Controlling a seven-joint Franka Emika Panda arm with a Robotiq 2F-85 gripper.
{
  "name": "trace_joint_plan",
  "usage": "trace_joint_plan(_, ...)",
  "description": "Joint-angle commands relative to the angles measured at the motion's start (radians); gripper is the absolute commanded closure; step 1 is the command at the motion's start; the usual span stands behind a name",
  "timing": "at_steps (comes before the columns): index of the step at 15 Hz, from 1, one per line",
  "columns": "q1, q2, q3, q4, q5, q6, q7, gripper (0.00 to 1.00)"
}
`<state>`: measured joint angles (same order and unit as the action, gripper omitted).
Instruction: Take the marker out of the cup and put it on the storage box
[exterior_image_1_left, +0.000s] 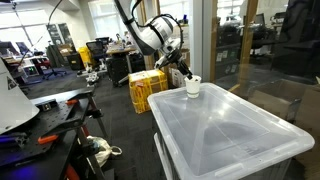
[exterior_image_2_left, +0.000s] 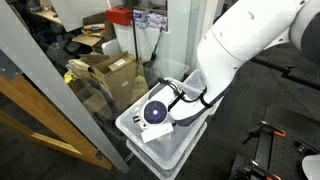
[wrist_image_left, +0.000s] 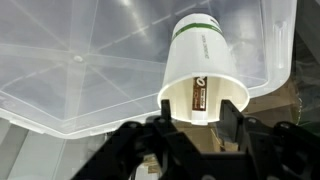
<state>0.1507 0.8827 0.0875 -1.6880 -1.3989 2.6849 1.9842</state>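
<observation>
The white cup (wrist_image_left: 205, 60), with a green band near its base, stands on the clear ridged lid of the storage box (wrist_image_left: 80, 70). In an exterior view the cup (exterior_image_1_left: 192, 86) sits at the far corner of the storage box (exterior_image_1_left: 235, 135). The pale marker (wrist_image_left: 198, 97) with a dark label stands inside the cup. My gripper (wrist_image_left: 197, 114) is open just above the cup's rim, one finger at each side of the marker, holding nothing. In an exterior view the arm and gripper (exterior_image_2_left: 165, 112) cover the cup over the storage box (exterior_image_2_left: 165, 152).
Yellow crates (exterior_image_1_left: 147, 90) stand on the floor behind the box. A glass partition (exterior_image_1_left: 250, 50) runs beside the box. Cardboard boxes (exterior_image_2_left: 110, 68) sit behind the glass. Cluttered desks (exterior_image_1_left: 40, 105) lie across the aisle.
</observation>
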Motion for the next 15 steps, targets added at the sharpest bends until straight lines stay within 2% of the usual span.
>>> trace_joint_plan(1,-0.014,0.036,0.004,0.05,0.002,0.023,-0.042,0.45)
trace_joint_plan(10,-0.027,0.093,0.011,0.12,0.013,0.021,-0.09,0.47)
trace_joint_plan(11,-0.009,0.098,-0.012,0.128,0.04,0.033,-0.108,0.46)
trace_joint_plan(15,-0.004,0.119,-0.019,0.155,0.088,0.042,-0.16,0.48)
